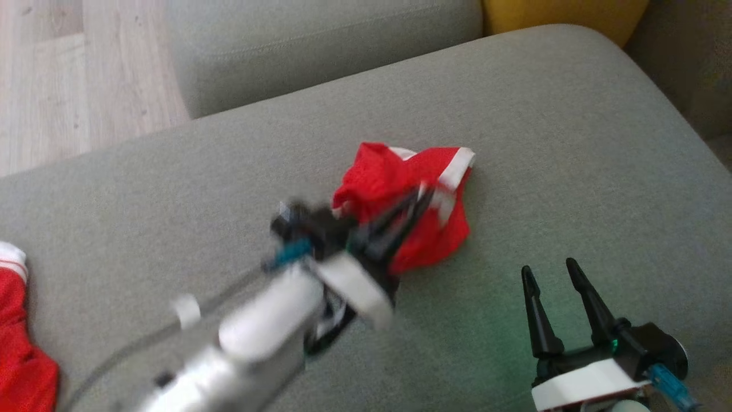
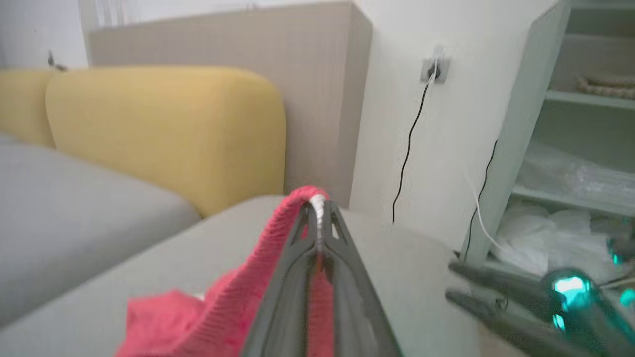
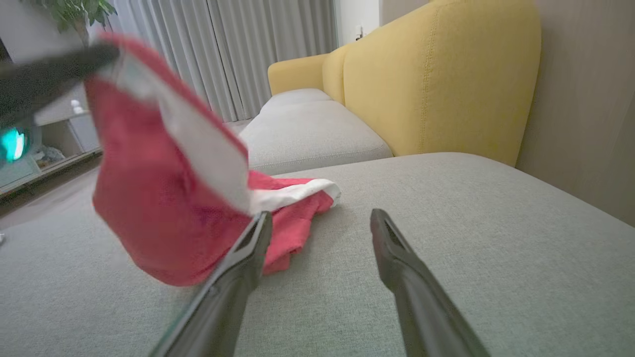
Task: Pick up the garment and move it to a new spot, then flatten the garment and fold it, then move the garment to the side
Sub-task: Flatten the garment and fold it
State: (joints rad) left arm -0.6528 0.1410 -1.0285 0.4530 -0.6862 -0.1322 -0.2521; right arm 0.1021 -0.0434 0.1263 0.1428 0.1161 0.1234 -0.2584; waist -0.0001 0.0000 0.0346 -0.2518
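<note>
left jaws clamped on garment [image 1: 377, 177] | right jaws parted, garment ahead-left, apart

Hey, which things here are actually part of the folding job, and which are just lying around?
Job: red garment, pinched in the shut left gripper; open right gripper nearby; grey sofa seat under it.
Lying about: other red cloth on the seat, far left; yellow backrest; shelf unit; wall cable.

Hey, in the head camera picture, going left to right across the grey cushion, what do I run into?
Red cloth at the edge → pale left forearm → red garment → right pincer, open.
</note>
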